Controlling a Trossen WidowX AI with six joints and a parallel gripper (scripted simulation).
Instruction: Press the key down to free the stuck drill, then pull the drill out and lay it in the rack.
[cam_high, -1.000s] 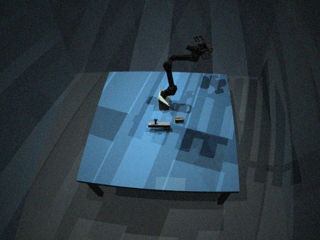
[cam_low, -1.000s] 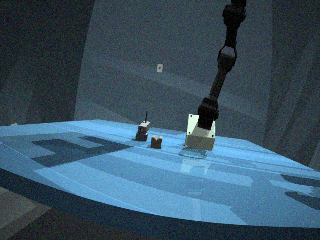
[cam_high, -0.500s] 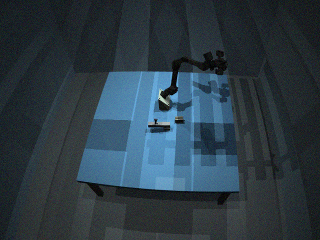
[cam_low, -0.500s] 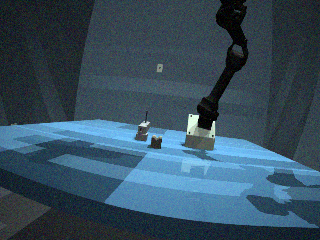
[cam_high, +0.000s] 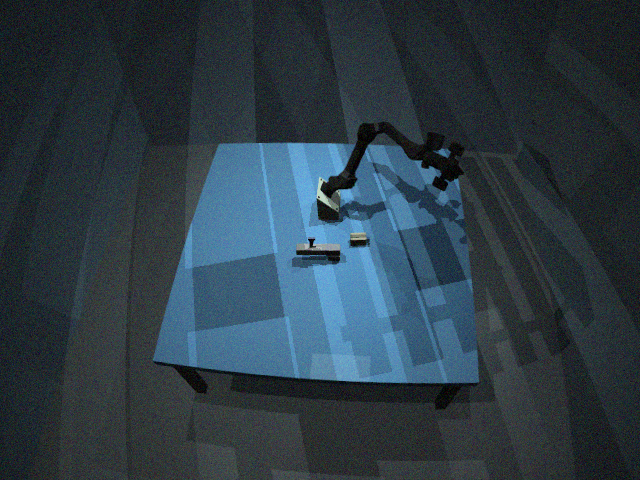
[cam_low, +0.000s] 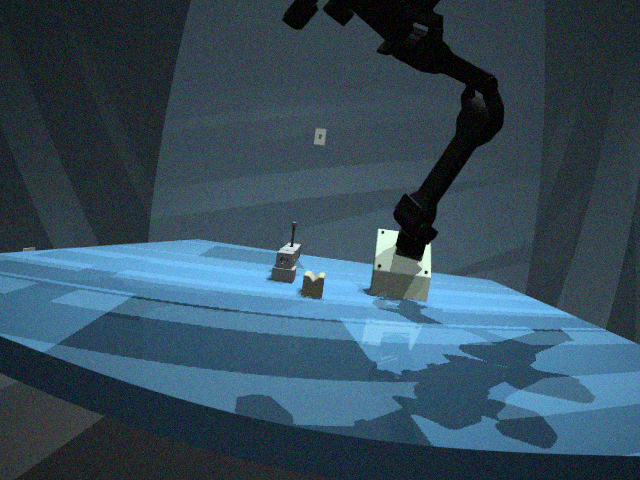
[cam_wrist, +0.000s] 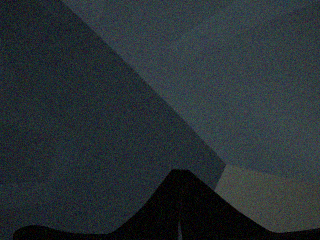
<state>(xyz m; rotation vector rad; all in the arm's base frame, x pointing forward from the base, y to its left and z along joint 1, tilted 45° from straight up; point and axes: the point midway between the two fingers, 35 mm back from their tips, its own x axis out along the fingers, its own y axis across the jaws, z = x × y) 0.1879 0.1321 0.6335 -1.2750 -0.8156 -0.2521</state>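
A long grey block (cam_high: 328, 249) (cam_low: 287, 257) sits near the middle of the table, on a lower base. A thin dark upright post with a small head, which looks like the key (cam_high: 311, 242) (cam_low: 293, 235), stands up from its top. I cannot make out the drill; it may be hidden inside the block. The small tan rack (cam_high: 358, 240) (cam_low: 313, 287) with a V-notched top stands beside the block. My gripper (cam_high: 461, 172) (cam_wrist: 180, 171) is shut and empty. It is raised high over the table's far right edge in the top view, well away from block and rack.
The arm's pale base block (cam_high: 328, 210) (cam_low: 400, 284) stands behind the grey block and rack in the top view. The blue table (cam_high: 232, 289) (cam_low: 180, 330) carries patchy shadows. The wrist view shows only dark walls and a pale patch beyond the fingers.
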